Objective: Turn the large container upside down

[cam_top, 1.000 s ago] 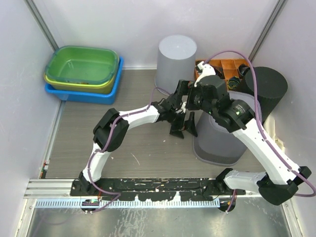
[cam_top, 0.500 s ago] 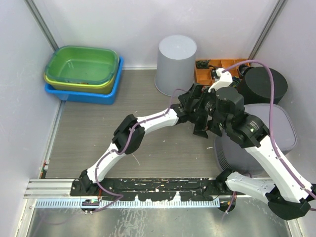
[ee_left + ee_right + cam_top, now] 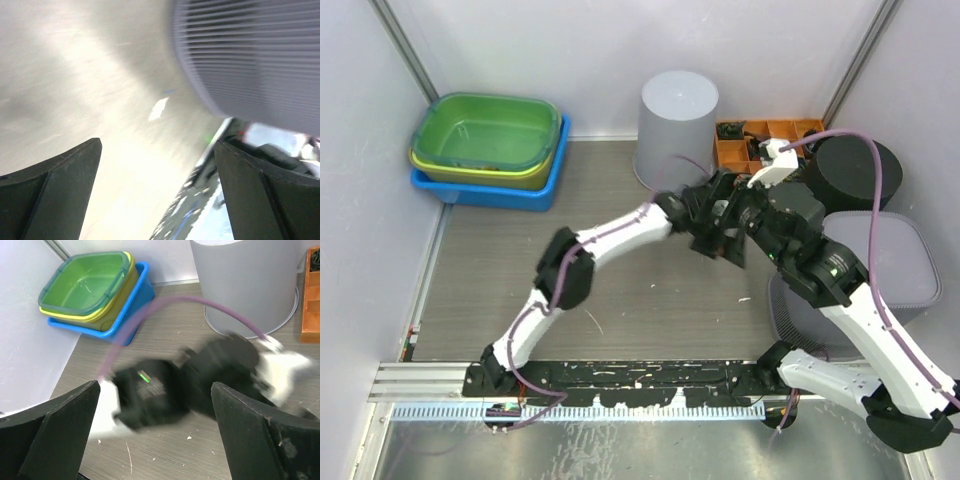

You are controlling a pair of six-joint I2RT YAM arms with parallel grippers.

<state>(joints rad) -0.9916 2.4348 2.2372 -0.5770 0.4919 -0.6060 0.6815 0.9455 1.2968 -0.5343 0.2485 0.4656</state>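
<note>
Grey ribbed large container (image 3: 880, 262) now sits at 4 o'clock on the bench (image 3: 500, 262), further right than a second ago, flat base up I reckon. Your left claw (image 3: 157, 155) and right claw (image 3: 155, 395) are both spread wide and empty, so the flip looks done.

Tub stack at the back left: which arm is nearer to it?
Left. The left arm crosses the table, right of the tub stack; the right arm sits far right, over the large container.
</note>
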